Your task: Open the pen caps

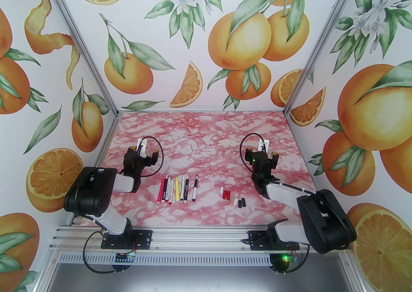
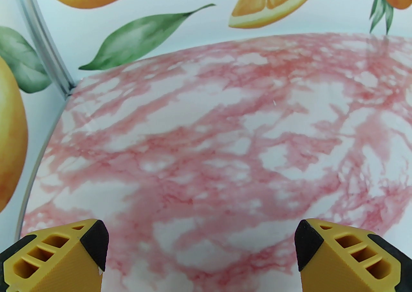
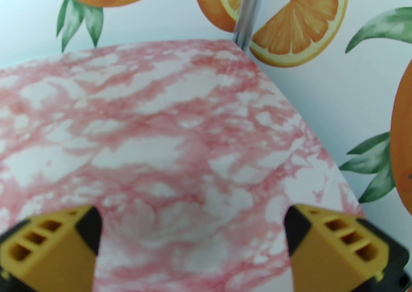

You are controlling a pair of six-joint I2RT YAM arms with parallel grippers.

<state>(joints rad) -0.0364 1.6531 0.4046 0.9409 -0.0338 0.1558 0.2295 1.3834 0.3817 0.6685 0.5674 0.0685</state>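
On the pink marble table (image 1: 199, 142), in the top view, the pens (image 1: 178, 188) lie side by side in a neat row at about 7 o'clock from the middle, tips pointing to 12. The pen caps (image 1: 226, 194), red, white and black, lie loose in a small scatter at about 5 o'clock, well apart from the barrels. Judging by that split, the caps are off and laid out to the right arm's side for the start, with nothing done yet. The left gripper (image 1: 144, 150) sits at 10 o'clock and the right gripper (image 1: 262, 152) at 2 o'clock, both beyond the row, arms folded low with elbows back, probably parked clear of the work.

In the left wrist view, the left gripper (image 2: 201, 245) has its yellow fingers (image 2: 93, 242) spread wide with nothing between them, aimed at bare marble (image 2: 225, 139) toward the back wall.

In the right wrist view, the right gripper (image 3: 193, 232) is equally wide and empty, facing the table's far right corner at 1 o'clock.
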